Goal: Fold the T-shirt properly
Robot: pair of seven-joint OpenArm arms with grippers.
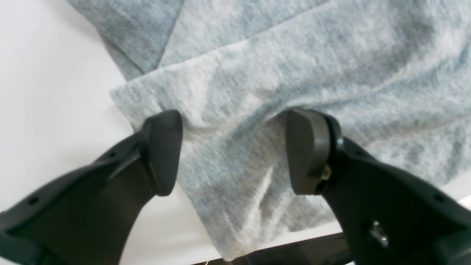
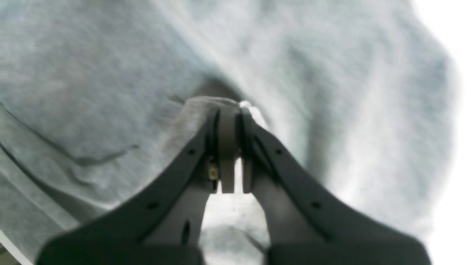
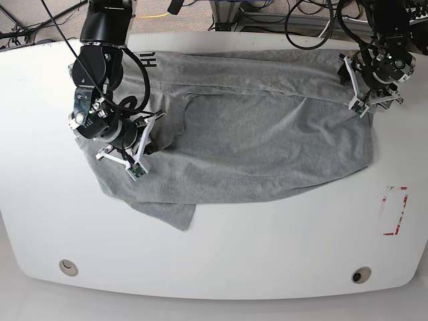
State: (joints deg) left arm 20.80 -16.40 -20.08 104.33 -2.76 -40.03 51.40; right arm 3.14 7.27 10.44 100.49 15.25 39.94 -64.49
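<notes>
Right pincer [image 2: 230, 110] pinches T-shirt [image 3: 267, 140]; left pincer [image 1: 233, 151] gapes

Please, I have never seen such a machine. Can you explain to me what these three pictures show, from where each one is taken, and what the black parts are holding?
This is a robot with two arms, working at a white table. One picture looks down on the whole table from above. The other two come from small cameras mounted on the wrists of the arms, so each shows its own black gripper from very close.

On the table lies a grey T-shirt, crumpled and partly folded over, with some black letters near its top edge.

The right gripper, on the left side in the overhead picture, is shut and pinches a fold of the shirt. The left gripper, on the right side of the overhead picture, stands open over a corner of the cloth and holds nothing.

A red mark is on the table too.
</notes>
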